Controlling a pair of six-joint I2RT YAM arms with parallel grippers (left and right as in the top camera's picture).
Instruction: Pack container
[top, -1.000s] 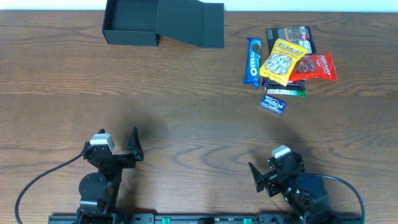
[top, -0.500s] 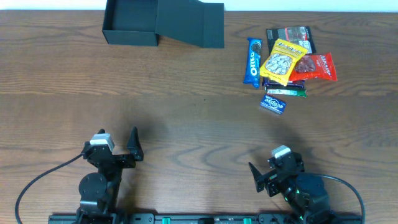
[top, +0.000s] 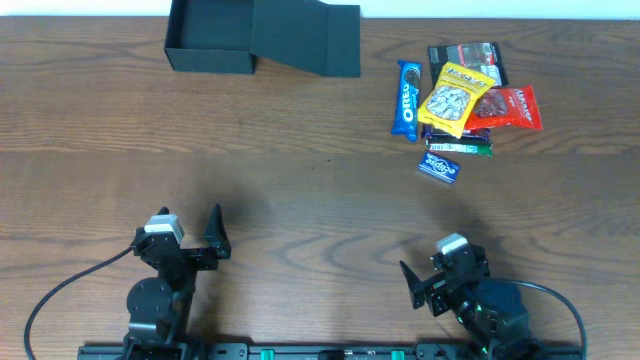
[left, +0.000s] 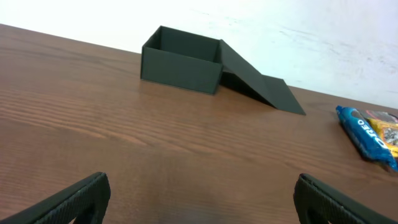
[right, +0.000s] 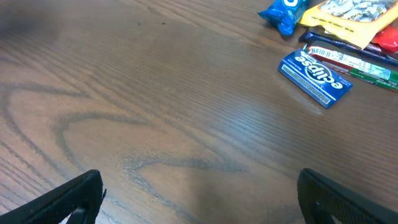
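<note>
The container (top: 210, 35) is a matte black shallow box at the table's far left, open, with its flap lid (top: 312, 40) sloping down to the right. The left wrist view shows the container (left: 180, 59) far ahead. A pile of snack packets lies at the far right: a blue Oreo pack (top: 407, 99), a yellow packet (top: 455, 98), a red packet (top: 510, 108) and a small blue Eclipse box (top: 438, 167). My left gripper (top: 190, 232) and right gripper (top: 447, 272) rest near the front edge. Both the left gripper (left: 202, 183) and the right gripper (right: 199, 180) stand open over bare wood.
A black packet (top: 465, 55) and a green bar (top: 462, 146) belong to the same pile. The Eclipse box (right: 315, 78) lies ahead and right of my right gripper. Wood-grain tabletop (top: 320, 200) spreads between the grippers and the objects. A white wall backs the table.
</note>
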